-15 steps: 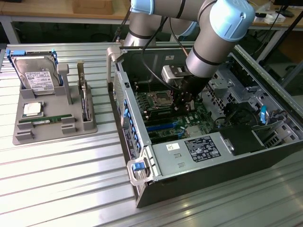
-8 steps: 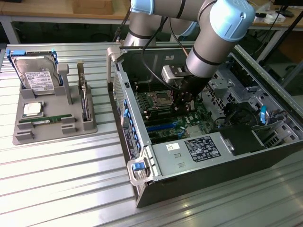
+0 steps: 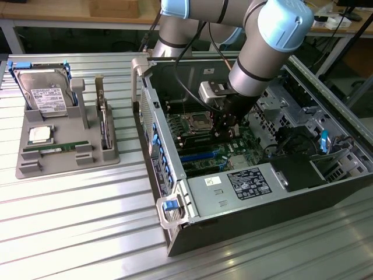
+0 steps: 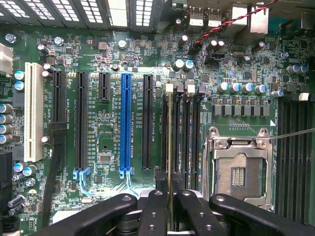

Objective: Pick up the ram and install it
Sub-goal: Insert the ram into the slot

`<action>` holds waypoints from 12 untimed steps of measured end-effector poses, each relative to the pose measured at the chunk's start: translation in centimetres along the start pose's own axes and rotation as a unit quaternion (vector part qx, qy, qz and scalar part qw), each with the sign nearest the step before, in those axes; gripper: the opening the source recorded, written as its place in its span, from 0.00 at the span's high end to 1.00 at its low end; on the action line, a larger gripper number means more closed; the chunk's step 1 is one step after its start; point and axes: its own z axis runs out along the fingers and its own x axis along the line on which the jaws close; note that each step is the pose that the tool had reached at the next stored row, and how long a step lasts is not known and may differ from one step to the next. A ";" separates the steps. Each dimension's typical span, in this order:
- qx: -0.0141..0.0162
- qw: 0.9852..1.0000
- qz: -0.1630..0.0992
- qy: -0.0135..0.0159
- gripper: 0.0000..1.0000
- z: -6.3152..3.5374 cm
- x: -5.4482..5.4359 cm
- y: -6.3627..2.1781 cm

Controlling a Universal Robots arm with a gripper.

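Gripper [image 4: 171, 196] is nearly closed, clamped on the ram [image 4: 170, 137]; the fingers [image 4: 156, 206] pinch its flat faces, so from the wrist I see it edge-on, a thin line running straight out from between them.

In the exterior view the gripper [image 3: 224, 129] is down inside the case [image 3: 256, 227], over the board [image 3: 204, 154].

Key relation: the ram's long axis is parallel to the memory slots [image 4: 192, 132]; it lies along the outermost slot of that bank, the one farthest from the CPU socket [image 4: 238, 169] and next to the black expansion slot [image 4: 147, 123]; the blue slot [image 4: 126, 123] is further that way. Its far end reaches about to the white latch [image 4: 170, 88] at the slot's end; the near end is hidden under my fingers.

My read: lateral alignment looks good, with no visible skew against the slot walls. I can't tell whether the bottom edge is seated, touching or just above the slot; edge-on there is no depth cue.

A second green stick [image 3: 58, 148] stands on edge in the grey tray [image 3: 70, 166] at the exterior view's left, well apart from the case; I'm not touching it.
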 end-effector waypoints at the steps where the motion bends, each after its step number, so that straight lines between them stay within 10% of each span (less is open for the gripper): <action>1: 0.000 1.000 0.000 0.000 0.87 0.00 0.0 0.00; 12: 0.000 1.000 0.000 0.000 0.87 0.11 0.0 0.00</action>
